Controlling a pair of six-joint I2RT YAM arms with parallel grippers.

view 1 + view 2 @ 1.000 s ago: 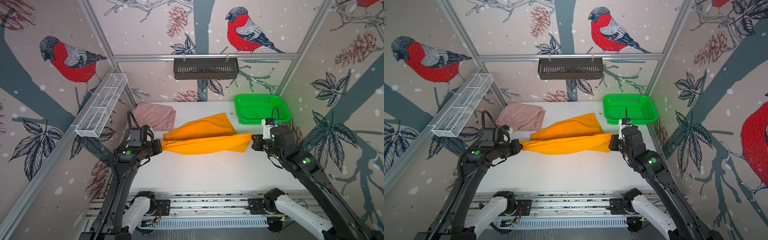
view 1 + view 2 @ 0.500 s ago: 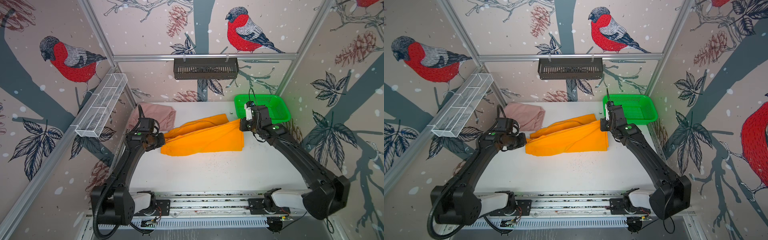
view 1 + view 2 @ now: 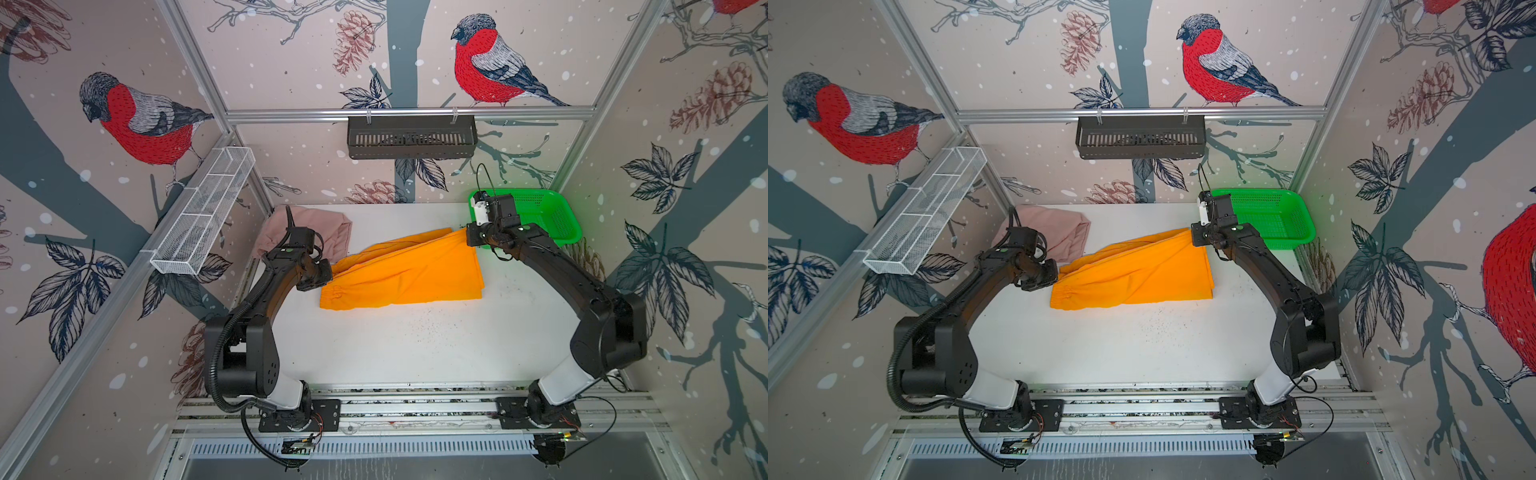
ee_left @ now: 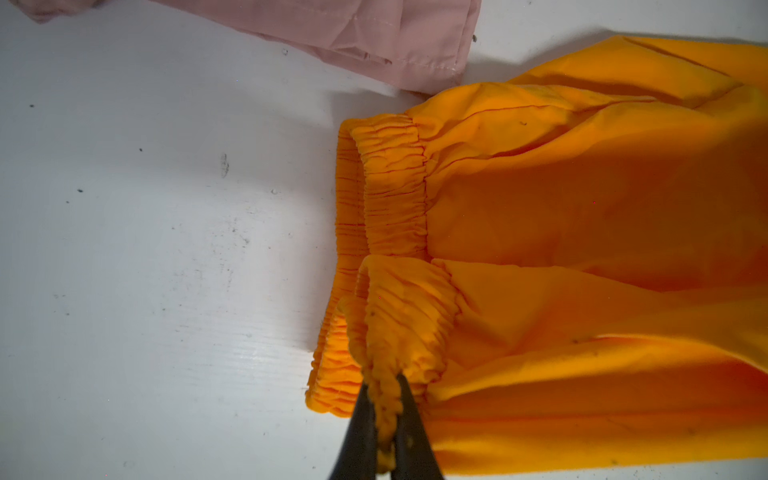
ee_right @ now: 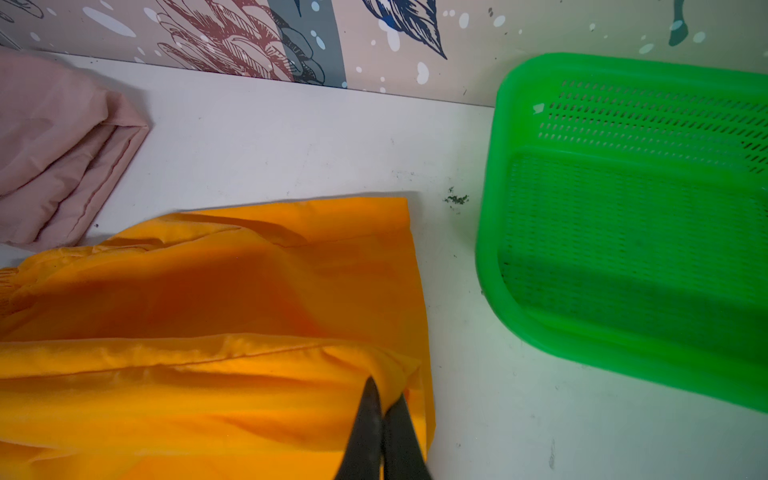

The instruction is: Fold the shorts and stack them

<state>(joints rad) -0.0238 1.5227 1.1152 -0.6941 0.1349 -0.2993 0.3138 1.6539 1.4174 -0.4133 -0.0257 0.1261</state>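
**A:** What have you got hold of?

**B:** My left fingers [image 4: 365,436] are pressed together on a bunched corner of the gathered waistband of the orange shorts [image 4: 582,208]. My right fingers [image 5: 368,432] are closed just as tightly on a hem corner at the leg end.

**A:** Where are the orange shorts lying?

**B:** In both top views they're spread over the far middle of the white surface [image 3: 395,345], with the waistband towards my left arm and the leg hems towards my right. The near part lies flat. The layer I'm pinching is raised off it along the far edge and pulled taut between my two arms.

**A:** And the other pair?

**B:** The pink shorts [image 3: 328,232] sit folded in the far left corner, partly behind my left arm. They're just beside the orange waistband, but I can't tell whether the two cloths touch.

**A:** What's near your right side?

**B:** A green basket [image 5: 490,208] in the far right corner, near the orange hems but apart from them.
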